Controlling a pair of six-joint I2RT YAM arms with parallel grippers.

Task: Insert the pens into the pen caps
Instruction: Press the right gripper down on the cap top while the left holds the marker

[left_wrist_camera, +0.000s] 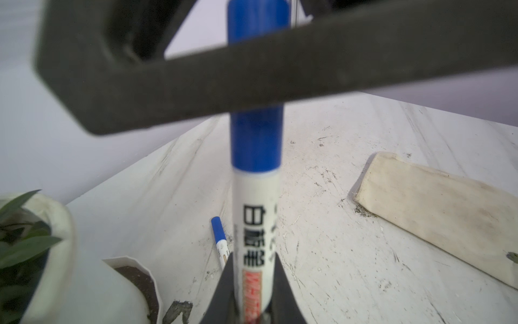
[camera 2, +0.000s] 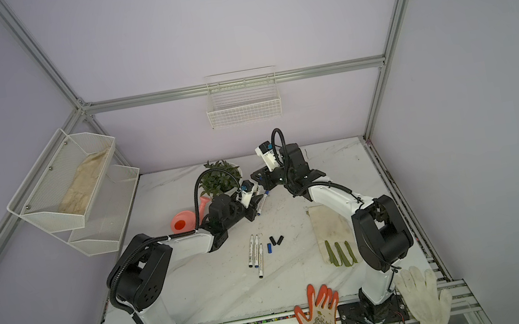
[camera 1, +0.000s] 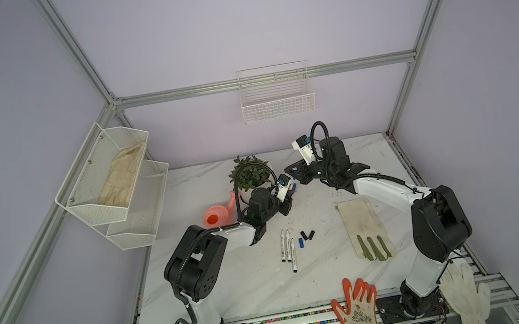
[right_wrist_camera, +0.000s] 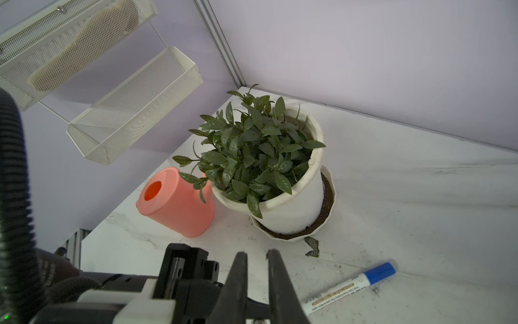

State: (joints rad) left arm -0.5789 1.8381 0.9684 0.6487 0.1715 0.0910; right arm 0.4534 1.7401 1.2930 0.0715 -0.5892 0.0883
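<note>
Though blurry, capped pen (left_wrist_camera: 256, 210) behind right gripper (right_wrist_camera: 257, 256)

In the left wrist view, a blurred dark gripper finger (left_wrist_camera: 280, 73) crossed the blue cap (left_wrist_camera: 255, 140), hiding its middle. The cap's top and the lower barrel of the held pen (left_wrist_camera: 253, 224) ran off the edges. Whether that finger pressed the cap was unclear.

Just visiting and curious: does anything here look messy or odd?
Yes. The plant pot sits off-centre in its saucer, which holds loose soil, and a dark clump lies on the table beside it, as if spilled.
</note>
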